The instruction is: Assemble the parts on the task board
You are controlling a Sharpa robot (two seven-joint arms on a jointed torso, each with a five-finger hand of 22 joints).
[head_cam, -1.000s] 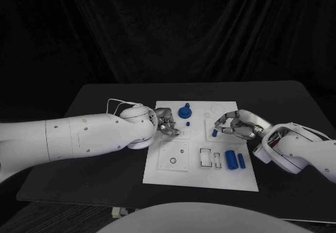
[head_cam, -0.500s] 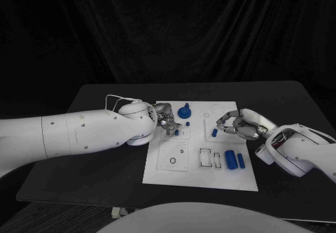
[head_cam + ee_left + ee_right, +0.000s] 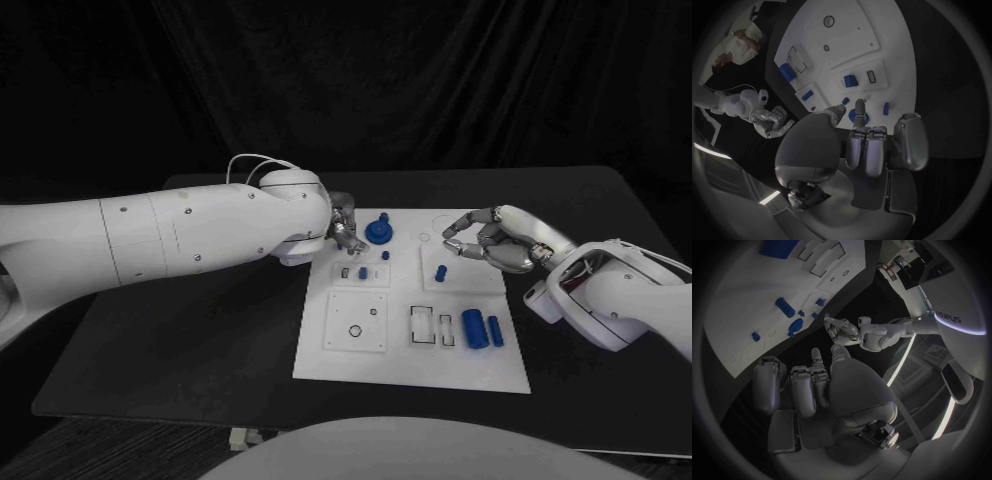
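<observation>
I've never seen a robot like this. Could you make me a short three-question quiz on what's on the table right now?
1. True or false: the task board is white and lies on a black table.
2. Which hand is nearer the tall blue knob-shaped part at the board's far edge? A) left hand B) right hand
3. Fill in: the two long blue parts lying side by side are at the board's near ____ corner, as the head view shows it.

Key: 1 true; 2 A; 3 right.
</observation>
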